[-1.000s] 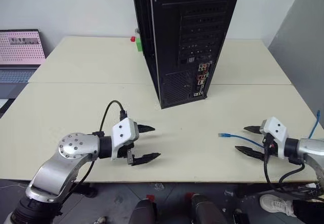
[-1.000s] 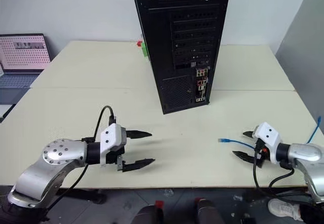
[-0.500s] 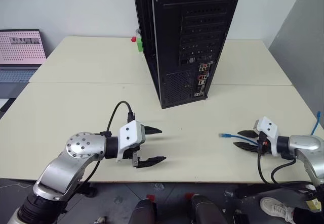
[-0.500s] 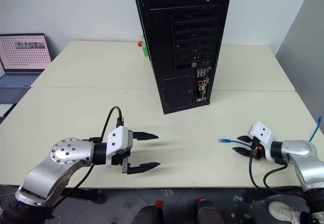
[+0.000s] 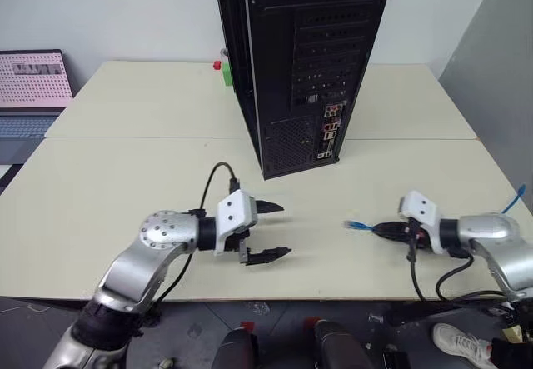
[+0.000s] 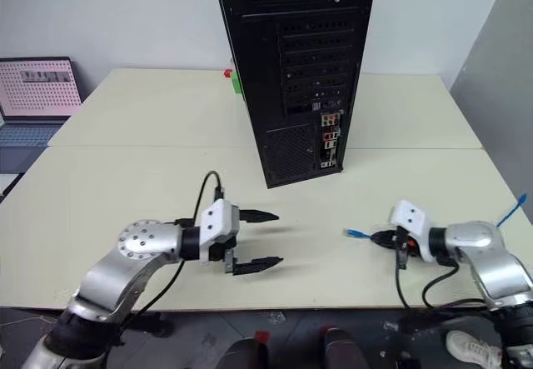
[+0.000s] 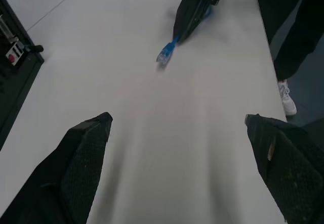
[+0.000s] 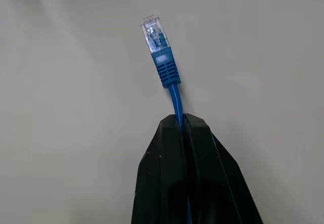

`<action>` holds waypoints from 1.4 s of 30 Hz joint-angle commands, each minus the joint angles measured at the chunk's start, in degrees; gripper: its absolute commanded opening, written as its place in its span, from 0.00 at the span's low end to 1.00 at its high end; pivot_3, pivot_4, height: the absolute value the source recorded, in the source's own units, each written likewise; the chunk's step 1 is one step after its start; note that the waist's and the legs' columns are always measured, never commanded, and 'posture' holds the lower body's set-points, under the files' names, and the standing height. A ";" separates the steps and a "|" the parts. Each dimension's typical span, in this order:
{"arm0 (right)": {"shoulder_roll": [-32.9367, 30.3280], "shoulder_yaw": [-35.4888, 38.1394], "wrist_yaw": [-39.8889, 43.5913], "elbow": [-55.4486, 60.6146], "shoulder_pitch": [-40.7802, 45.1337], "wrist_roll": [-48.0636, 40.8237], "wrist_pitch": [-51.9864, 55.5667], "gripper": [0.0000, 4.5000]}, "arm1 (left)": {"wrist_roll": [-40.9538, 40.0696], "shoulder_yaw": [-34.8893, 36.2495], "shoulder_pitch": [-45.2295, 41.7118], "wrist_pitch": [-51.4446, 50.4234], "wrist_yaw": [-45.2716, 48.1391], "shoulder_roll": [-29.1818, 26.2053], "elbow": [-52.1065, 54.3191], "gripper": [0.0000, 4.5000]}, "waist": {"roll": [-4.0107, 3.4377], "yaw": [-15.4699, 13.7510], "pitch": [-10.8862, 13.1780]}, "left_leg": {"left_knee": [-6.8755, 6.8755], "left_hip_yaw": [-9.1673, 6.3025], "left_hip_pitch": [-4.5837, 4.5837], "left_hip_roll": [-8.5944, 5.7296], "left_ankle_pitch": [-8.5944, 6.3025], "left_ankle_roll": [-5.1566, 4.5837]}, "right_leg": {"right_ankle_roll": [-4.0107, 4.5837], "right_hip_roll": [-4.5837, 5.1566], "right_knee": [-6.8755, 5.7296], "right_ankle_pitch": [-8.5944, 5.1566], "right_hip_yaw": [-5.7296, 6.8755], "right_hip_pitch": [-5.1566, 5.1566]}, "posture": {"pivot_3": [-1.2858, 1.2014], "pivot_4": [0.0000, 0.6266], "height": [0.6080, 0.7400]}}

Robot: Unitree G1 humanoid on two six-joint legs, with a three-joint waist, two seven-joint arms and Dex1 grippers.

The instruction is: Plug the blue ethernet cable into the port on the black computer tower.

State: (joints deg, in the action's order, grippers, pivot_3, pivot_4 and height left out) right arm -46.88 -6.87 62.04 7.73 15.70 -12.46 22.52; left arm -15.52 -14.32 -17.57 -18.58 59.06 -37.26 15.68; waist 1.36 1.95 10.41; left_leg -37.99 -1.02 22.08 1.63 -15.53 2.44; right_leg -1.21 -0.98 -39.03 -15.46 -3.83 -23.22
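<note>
Blue ethernet cable is pinched in the right gripper, jaws closed on the cord just behind the clear plug, which sticks out ahead of them toward the left gripper. The cable's long axis runs along the counter, roughly crosswise to the black computer tower, so the plug must turn toward the rear panel. The port sits low on that panel, beyond and left of the plug. The right arm is nearer it. The left jaws stand wide open, empty. Pale, plain counter; a laptop far left of the tower.
</note>
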 commanded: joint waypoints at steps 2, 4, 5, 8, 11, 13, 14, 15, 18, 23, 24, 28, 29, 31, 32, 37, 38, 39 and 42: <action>2.74 -3.62 -1.07 7.09 4.25 -1.10 6.60 0.01 | 2.49 -2.86 -5.73 1.74 0.64 3.22 -5.19 1.00 | 0.01 -0.17 0.00 | -0.01 -0.02 0.04 -0.02 0.00 0.00 | 0.02 0.01 0.02 0.01 0.07 0.00 | 0.52 0.24 1.00; 4.01 -5.30 -1.46 8.03 5.66 -0.70 8.07 0.01 | 3.70 -3.86 -7.66 2.81 1.29 4.25 -7.21 1.00 | 0.01 -0.28 0.00 | -0.07 -0.05 0.13 -0.04 0.00 0.00 | 0.03 0.03 0.03 0.02 0.13 -0.01 | 0.52 0.24 1.00; 4.31 -5.74 -1.56 8.24 6.03 -0.53 8.50 0.01 | 4.07 -4.08 -8.12 3.22 1.52 4.50 -7.77 1.00 | 0.01 -0.28 0.00 | -0.09 -0.08 0.18 -0.06 0.00 0.00 | 0.06 0.04 0.04 0.04 0.16 -0.01 | 0.52 0.24 1.00; 5.41 -7.06 -2.20 8.39 7.07 -0.01 9.74 0.01 | 4.86 -4.80 -9.14 3.88 2.14 5.07 -9.23 1.00 | 0.01 -0.27 0.00 | -0.10 -0.18 0.26 -0.07 0.00 0.00 | 0.12 0.06 0.04 0.08 0.22 -0.06 | 0.52 0.24 1.00; 6.42 -8.36 -2.73 8.22 8.09 0.45 10.16 0.01 | 6.13 -5.61 -9.76 4.73 3.00 5.25 -10.40 1.00 | 0.01 -0.26 0.00 | -0.09 -0.29 0.26 -0.06 0.00 0.00 | 0.14 0.06 0.03 0.09 0.22 -0.07 | 0.52 0.24 1.00; 6.77 -8.75 -2.88 8.09 8.45 0.54 10.28 0.01 | 6.35 -5.71 -9.98 4.71 3.14 5.39 -10.85 1.00 | 0.01 -0.16 0.00 | -0.10 -0.29 0.25 -0.06 0.00 0.00 | 0.14 0.05 0.02 0.08 0.23 -0.07 | 0.52 0.24 1.00; 6.93 -9.00 -2.86 8.11 8.59 0.63 10.25 0.00 | 6.60 -5.78 -10.06 4.77 3.16 5.40 -11.00 0.96 | 0.00 -0.17 0.00 | -0.10 -0.29 0.25 -0.05 0.00 0.00 | 0.14 0.04 0.01 0.08 0.25 -0.07 | 0.52 0.24 1.00; 7.02 -9.19 -2.84 8.14 8.68 0.71 10.22 0.00 | 6.80 -5.81 -10.11 4.84 3.20 5.42 -11.10 0.93 | 0.01 -0.19 0.00 | -0.10 -0.29 0.25 -0.05 0.00 0.00 | 0.14 0.04 0.01 0.08 0.26 -0.07 | 0.52 0.24 1.00; 7.65 -9.87 -2.95 8.09 9.24 0.87 10.11 0.00 | 7.41 -5.95 -10.34 4.78 3.16 5.81 -11.65 0.80 | 0.01 -0.18 0.00 | -0.09 -0.30 0.26 -0.05 0.00 0.00 | 0.14 0.05 0.01 0.08 0.28 -0.07 | 0.52 0.24 1.00; 8.07 -10.52 -2.94 7.98 9.78 1.19 9.84 0.00 | 7.61 -5.92 -10.49 4.31 3.53 6.36 -11.80 0.61 | 0.01 -0.18 0.00 | -0.10 -0.30 0.27 -0.06 0.00 0.00 | 0.14 0.05 0.01 0.08 0.29 -0.07 | 0.52 0.24 1.00; 8.15 -10.68 -2.87 7.94 9.88 1.37 9.72 0.00 | 7.63 -5.92 -10.50 4.27 3.61 6.48 -11.84 0.55 | 0.01 -0.18 0.00 | -0.10 -0.31 0.27 -0.06 0.00 0.00 | 0.14 0.05 0.01 0.08 0.29 -0.07 | 0.52 0.24 1.00; 8.57 -11.00 -2.81 7.94 10.19 1.73 9.71 0.00 | 7.92 -6.08 -10.68 4.44 3.74 6.77 -12.34 0.35 | 0.01 -0.17 0.00 | -0.10 -0.32 0.26 -0.05 0.00 0.00 | 0.14 0.05 0.01 0.08 0.30 -0.07 | 0.52 0.24 1.00; 8.65 -11.04 -2.79 7.95 10.23 1.82 9.70 0.00 | 8.01 -6.10 -10.72 4.52 3.79 6.82 -12.51 0.33 | 0.01 -0.17 0.00 | -0.10 -0.31 0.26 -0.05 0.00 0.00 | 0.14 0.05 0.01 0.08 0.30 -0.07 | 0.52 0.24 1.00; 8.70 -11.11 -2.70 8.02 10.21 1.95 9.59 0.00 | 8.29 -6.14 -10.74 4.81 3.75 6.89 -12.79 0.24 | 0.01 -0.18 0.00 | -0.10 -0.32 0.27 -0.06 0.00 0.00 | 0.14 0.05 0.01 0.08 0.31 -0.07 | 0.52 0.24 1.00; 8.75 -11.17 -2.65 7.95 10.29 2.03 9.50 0.00 | 8.39 -6.12 -10.80 4.98 3.77 6.93 -13.04 0.19 | 0.01 -0.19 0.00 | -0.10 -0.32 0.27 -0.06 0.00 0.00 | 0.14 0.05 0.01 0.08 0.30 -0.07 | 0.52 0.24 1.00; 8.31 -11.49 -1.50 8.29 10.31 2.00 8.69 0.00 | 9.47 -6.30 -10.44 7.25 3.63 7.05 -13.84 0.07 | 0.00 -0.19 0.00 | -0.10 -0.32 0.27 -0.06 0.00 0.00 | 0.14 0.05 0.01 0.08 0.33 -0.07 | 0.52 0.24 1.00; 8.41 -11.09 -1.39 8.22 10.38 1.72 8.33 0.00 | 10.04 -6.36 -10.06 9.04 3.67 6.96 -14.16 0.07 | 0.01 -0.19 0.00 | -0.10 -0.32 0.27 -0.06 0.00 0.00 | 0.14 0.05 0.01 0.09 0.34 -0.07 | 0.52 0.24 1.00; 8.51 -10.78 -1.34 8.15 10.42 1.53 8.08 0.00 | 10.44 -6.37 -9.80 10.35 3.73 6.91 -14.42 0.07 | 0.01 -0.19 0.00 | -0.10 -0.32 0.27 -0.06 0.00 0.00 | 0.14 0.05 0.01 0.09 0.34 -0.07 | 0.52 0.24 1.00; 7.62 -9.76 -0.44 7.83 10.64 1.25 6.95 0.10 | 10.64 -5.51 -8.43 14.51 3.15 7.12 -14.83 0.07 | 0.00 -0.17 0.00 | -0.10 -0.32 0.26 -0.05 0.00 0.00 | 0.14 0.05 0.01 0.09 0.34 -0.07 | 0.52 0.24 1.00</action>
State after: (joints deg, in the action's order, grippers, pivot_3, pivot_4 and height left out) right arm -38.41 -18.27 60.23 14.25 24.90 -10.31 31.51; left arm -5.12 -20.28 -26.94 -7.94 62.57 -30.56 0.36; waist 1.37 1.78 10.41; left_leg -38.08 -1.34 22.34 1.58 -15.53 2.44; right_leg -1.06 -0.92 -39.02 -15.38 -3.50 -23.30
